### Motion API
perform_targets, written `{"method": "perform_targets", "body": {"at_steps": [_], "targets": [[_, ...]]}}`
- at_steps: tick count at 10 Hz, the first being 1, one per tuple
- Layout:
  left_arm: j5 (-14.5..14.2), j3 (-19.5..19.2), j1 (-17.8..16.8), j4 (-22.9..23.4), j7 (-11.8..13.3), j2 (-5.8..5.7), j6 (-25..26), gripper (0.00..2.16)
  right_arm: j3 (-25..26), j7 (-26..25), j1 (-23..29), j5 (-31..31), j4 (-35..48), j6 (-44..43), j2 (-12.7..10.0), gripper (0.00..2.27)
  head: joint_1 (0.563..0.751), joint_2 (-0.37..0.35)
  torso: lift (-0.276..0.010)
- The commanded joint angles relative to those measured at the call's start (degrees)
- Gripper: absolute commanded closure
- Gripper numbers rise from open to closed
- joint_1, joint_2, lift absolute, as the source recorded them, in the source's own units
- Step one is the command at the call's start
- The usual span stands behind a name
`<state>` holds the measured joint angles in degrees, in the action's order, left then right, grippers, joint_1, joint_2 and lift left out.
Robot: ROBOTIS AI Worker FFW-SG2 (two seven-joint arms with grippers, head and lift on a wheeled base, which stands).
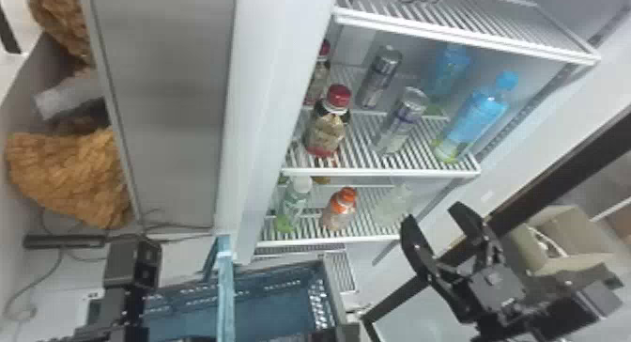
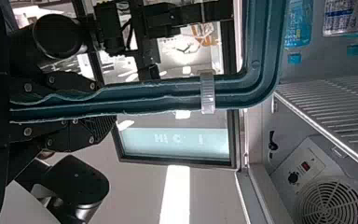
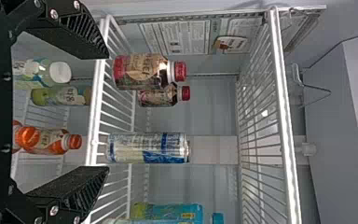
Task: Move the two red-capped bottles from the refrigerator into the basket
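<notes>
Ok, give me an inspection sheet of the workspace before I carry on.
Surface: wire shelf in the fridge, spills: nothing seen.
Job's things: both red-capped bottles upright on that shelf; basket below.
Clutter: cans and blue bottles share the shelf.
Grippers: left fingers shut on the basket's handle; right fingers open, holding nothing.
Cables: cable left of the fridge.
Surroundings: open box right of the fridge.

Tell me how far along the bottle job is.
Done: no bottle transfer, it seems. In hand: the basket handle, in the left gripper; the right gripper is open, empty. Left: the nearer red-capped bottle and the farther one, both shelved.
</notes>
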<state>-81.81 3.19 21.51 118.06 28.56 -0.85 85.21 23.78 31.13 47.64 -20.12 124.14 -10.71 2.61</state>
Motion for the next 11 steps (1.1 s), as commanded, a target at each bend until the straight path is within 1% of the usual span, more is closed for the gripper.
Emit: {"method": "perform_targets", "body": {"at_steps": [1, 4, 6, 10, 11], "targets": [[0.0, -0.1, 0.0, 0.0, 0.0, -0.03, 0.0, 1.21, -0.1, 0.0, -3.1, 1.4, -1.2, 0.2, -0.6, 0.15, 0.695, -0.35, 0.0], [0.0, -0.1, 0.1, 0.0, 0.0, -0.03, 0.0, 1.21, -1.3, -0.9, -7.3, 3.4, -1.9, 3.0, -0.9, 0.15, 0.695, -0.35, 0.0], [-0.1, -0.1, 0.1, 0.0, 0.0, -0.03, 0.0, 1.21, -2.6, -0.9, -9.5, 4.7, -2.3, 5.5, -0.4, 0.15, 0.695, -0.35, 0.0], [-0.1, -0.2, 0.3, 0.0, 0.0, -0.11, 0.0, 1.21, -6.4, -1.5, -14.2, 4.9, -5.1, 7.3, 0.6, 0.15, 0.695, -0.35, 0.0], [-0.1, -0.3, 0.3, 0.0, 0.0, -0.11, 0.0, 1.21, -7.3, -1.6, -16.0, 5.0, -5.9, 8.0, 0.8, 0.15, 0.695, -0.35, 0.0]]}}
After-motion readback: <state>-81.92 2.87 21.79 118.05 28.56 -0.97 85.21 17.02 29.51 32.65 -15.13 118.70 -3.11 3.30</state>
